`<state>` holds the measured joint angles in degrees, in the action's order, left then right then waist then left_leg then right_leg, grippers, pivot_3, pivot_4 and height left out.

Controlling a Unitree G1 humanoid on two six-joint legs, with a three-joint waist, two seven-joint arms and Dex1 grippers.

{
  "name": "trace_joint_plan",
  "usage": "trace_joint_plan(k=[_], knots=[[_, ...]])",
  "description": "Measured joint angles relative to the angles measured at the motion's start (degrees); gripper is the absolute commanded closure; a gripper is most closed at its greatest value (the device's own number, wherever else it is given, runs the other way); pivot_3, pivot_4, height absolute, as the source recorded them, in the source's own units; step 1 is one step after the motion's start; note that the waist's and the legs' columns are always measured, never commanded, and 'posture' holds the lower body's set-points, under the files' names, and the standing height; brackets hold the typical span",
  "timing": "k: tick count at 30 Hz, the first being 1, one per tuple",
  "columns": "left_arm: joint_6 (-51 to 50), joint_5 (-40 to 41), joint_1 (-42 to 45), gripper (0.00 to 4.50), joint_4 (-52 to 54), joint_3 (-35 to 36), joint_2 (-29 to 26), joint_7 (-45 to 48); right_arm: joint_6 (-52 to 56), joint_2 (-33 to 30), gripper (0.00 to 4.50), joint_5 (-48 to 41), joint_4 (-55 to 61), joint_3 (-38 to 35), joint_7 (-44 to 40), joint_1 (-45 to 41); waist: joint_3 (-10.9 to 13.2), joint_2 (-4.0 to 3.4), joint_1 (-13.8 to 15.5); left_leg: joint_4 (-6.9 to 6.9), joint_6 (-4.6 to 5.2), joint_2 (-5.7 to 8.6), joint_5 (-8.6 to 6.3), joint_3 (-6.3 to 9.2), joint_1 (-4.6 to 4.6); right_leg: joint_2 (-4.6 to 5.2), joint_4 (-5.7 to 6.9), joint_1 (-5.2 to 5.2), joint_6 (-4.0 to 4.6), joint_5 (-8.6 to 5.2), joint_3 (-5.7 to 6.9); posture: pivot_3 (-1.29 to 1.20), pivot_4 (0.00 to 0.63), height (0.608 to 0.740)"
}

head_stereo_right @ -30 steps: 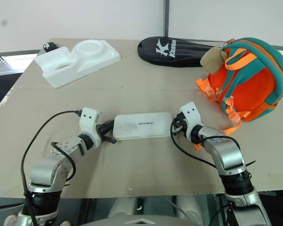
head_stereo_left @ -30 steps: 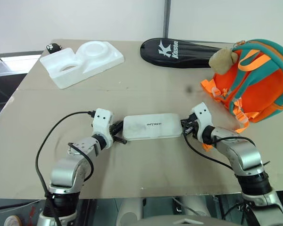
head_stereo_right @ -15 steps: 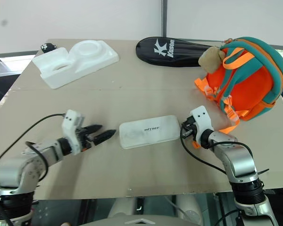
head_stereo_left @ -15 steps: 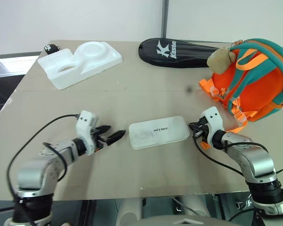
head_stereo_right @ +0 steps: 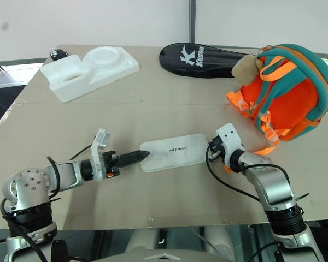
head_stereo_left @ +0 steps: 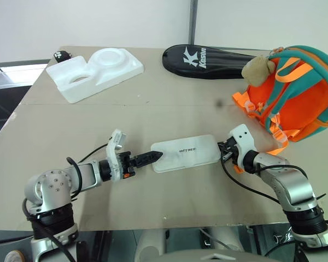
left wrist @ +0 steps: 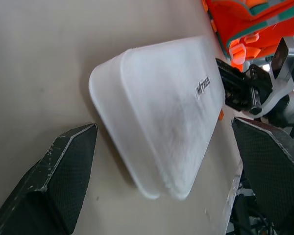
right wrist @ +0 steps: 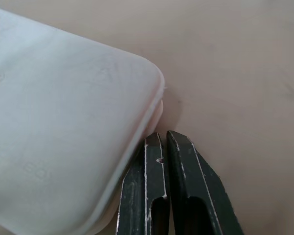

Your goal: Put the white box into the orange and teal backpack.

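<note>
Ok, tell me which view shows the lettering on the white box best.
The left wrist view: the white box sits close, lettering legible. Both eye views show the whole box with tiny lettering; the right wrist view catches one corner and a sliver of print.

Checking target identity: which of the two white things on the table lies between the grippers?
The flat, slim white plastic box with dark lettering; the thick white foam tray sits at the far edge.

The left gripper [left wrist: 161,181] reaches forward and rightward, low and nearly level, jaws spread wide; the right gripper [right wrist: 167,147] angles leftward, jaws pressed together
</note>
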<state>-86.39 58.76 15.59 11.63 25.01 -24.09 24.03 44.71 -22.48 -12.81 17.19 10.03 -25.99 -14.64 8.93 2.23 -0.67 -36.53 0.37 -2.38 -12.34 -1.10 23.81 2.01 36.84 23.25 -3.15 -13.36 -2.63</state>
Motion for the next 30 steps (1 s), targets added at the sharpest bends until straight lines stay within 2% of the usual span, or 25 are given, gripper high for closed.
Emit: trace_joint_plan(k=[5,6,7,9,10,11,14,17,21,23,24,25,28,30], knots=[[-0.1,0.0,1.9,0.03,-2.4,0.2,2.9,-1.3,-0.2,2.5,4.5,0.9,0.0,2.6,0.1,-0.4,-0.1,-0.01,0.2,-0.11,0.0,0.04,0.0,0.01,-0.01,0.02,-0.01,-0.08,0.0,0.0,-0.01,0.0,0.15,0.74],[-0.2,0.0,2.0,0.55,-2.5,0.3,3.1,-1.6,-0.2,2.5,4.5,0.9,0.0,2.4,0.1,-0.4,-0.1,-0.01,0.2,-0.12,0.0,0.05,0.0,0.0,-0.02,0.03,-0.01,-0.1,0.0,0.0,-0.02,0.0,0.15,0.74],[-0.3,-0.1,1.7,1.3,-3.5,0.2,3.8,-2.0,-0.2,2.7,4.5,0.8,0.0,2.3,0.1,-0.2,-0.1,-0.01,0.1,-0.14,0.0,0.06,0.0,0.0,-0.01,0.04,-0.01,-0.1,0.01,0.0,-0.02,0.0,0.15,0.74],[-0.3,0.0,1.0,1.95,-4.0,0.2,4.5,-2.0,-0.2,2.7,4.5,0.9,0.1,2.2,0.2,-0.1,-0.1,-0.01,0.0,-0.12,0.0,0.05,0.0,0.03,0.0,0.03,-0.01,-0.08,0.01,0.0,-0.01,0.0,0.15,0.74],[-0.3,0.0,1.0,1.95,-4.0,0.2,4.5,-2.0,-0.2,2.7,4.5,0.9,0.1,2.2,0.2,-0.1,-0.1,-0.01,0.0,-0.11,0.0,0.05,0.0,0.03,0.0,0.03,-0.01,-0.09,0.01,0.0,-0.01,0.0,0.15,0.74],[-0.3,0.8,0.6,2.5,-4.1,0.4,4.8,-1.4,-0.3,2.7,4.5,0.9,0.3,1.9,0.2,0.2,-0.1,0.0,0.0,-0.1,0.0,0.05,0.0,0.09,0.01,0.03,-0.01,-0.08,0.01,0.0,0.05,0.0,0.15,0.74],[0.1,3.5,0.4,3.36,-3.9,1.3,5.4,0.2,-0.5,3.0,4.5,-0.3,0.4,0.1,-0.1,0.8,-0.1,0.01,0.2,-0.1,0.0,0.05,0.0,0.11,0.02,0.05,-0.02,-0.1,0.03,-0.01,0.07,0.0,0.15,0.74],[0.6,4.1,0.2,3.37,-3.9,1.7,5.4,-0.1,0.0,2.7,3.78,-3.2,2.6,-4.0,-0.6,1.5,-0.1,0.01,0.1,-0.14,0.0,0.05,0.0,0.08,0.02,0.05,-0.02,-0.1,0.18,-0.1,0.04,0.0,0.15,0.74],[0.9,5.0,0.2,3.37,-3.7,1.9,5.8,-1.4,0.2,2.0,1.89,-5.9,6.9,-11.2,0.4,3.4,-0.1,0.01,0.1,-0.13,0.0,0.05,0.0,0.1,0.03,0.05,-0.02,-0.1,0.21,-0.12,0.04,0.0,0.15,0.74],[2.3,5.7,0.7,3.37,-3.3,2.2,7.1,-3.3,0.3,2.7,1.11,-8.1,11.5,-16.6,2.2,6.0,-0.1,0.01,0.2,-0.12,0.0,0.05,0.0,0.14,0.06,0.04,-0.03,-0.09,0.18,-0.1,0.06,0.0,0.15,0.74],[2.7,5.9,1.0,3.37,-3.1,2.3,7.5,-4.0,0.3,2.7,0.46,-8.7,13.4,-18.6,2.7,7.1,0.0,0.01,0.2,-0.09,0.0,0.05,0.0,0.16,0.08,0.04,-0.03,-0.09,0.16,-0.1,0.09,0.0,0.15,0.74],[3.3,6.4,1.5,3.37,-2.9,2.7,7.6,-5.4,0.6,3.4,0.01,-10.7,16.1,-22.2,4.0,8.9,0.0,0.02,0.1,-0.07,0.0,0.04,0.0,0.16,0.08,0.04,-0.04,-0.08,0.13,-0.08,0.08,0.0,0.15,0.74],[4.2,6.9,1.6,3.37,-1.2,3.5,7.6,-7.7,2.3,7.3,0.0,-17.7,20.5,-32.4,8.5,9.9,0.0,-0.01,-0.2,0.0,0.0,0.04,0.0,0.12,0.04,0.03,-0.04,-0.07,0.01,-0.01,0.03,0.0,0.15,0.74],[5.2,6.9,1.6,3.37,-0.6,3.3,7.7,-8.7,3.2,6.8,0.0,-19.8,22.5,-36.6,11.1,9.8,0.0,-0.01,-0.2,0.0,0.0,0.04,0.0,0.1,0.03,0.03,-0.05,-0.06,0.03,-0.02,0.03,0.0,0.15,0.74]])
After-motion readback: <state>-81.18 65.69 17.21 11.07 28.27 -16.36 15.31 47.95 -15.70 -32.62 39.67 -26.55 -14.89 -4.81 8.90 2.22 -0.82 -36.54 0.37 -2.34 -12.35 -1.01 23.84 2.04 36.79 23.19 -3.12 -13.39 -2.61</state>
